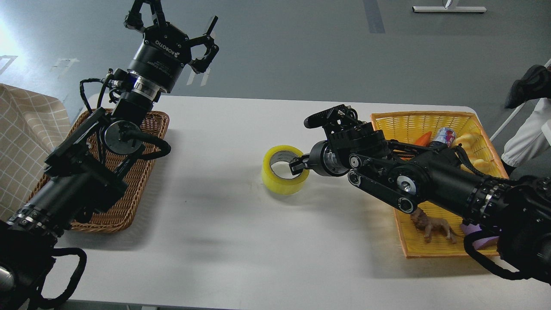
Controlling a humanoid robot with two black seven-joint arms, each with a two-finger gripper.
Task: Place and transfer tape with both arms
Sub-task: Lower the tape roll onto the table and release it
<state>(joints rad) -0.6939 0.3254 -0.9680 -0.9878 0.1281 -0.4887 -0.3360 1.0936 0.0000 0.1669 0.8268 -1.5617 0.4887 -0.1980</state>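
Observation:
The tape (280, 181), a yellow roll with a grey core, is at the middle of the white table (224, 241), tilted and at or just above the surface. My right gripper (299, 165) reaches in from the right and is shut on the roll's right rim, one finger inside the core. My left gripper (172, 26) is raised high at the far left, above the back edge of the table, with its fingers spread open and empty. It is far from the tape.
A brown wicker basket (142, 189) lies at the left under my left arm. A yellow tray (413, 241) at the right holds a toy lion (434, 226), a can (443, 137), an orange piece and a purple item. A person's arm (527, 129) shows at the right edge.

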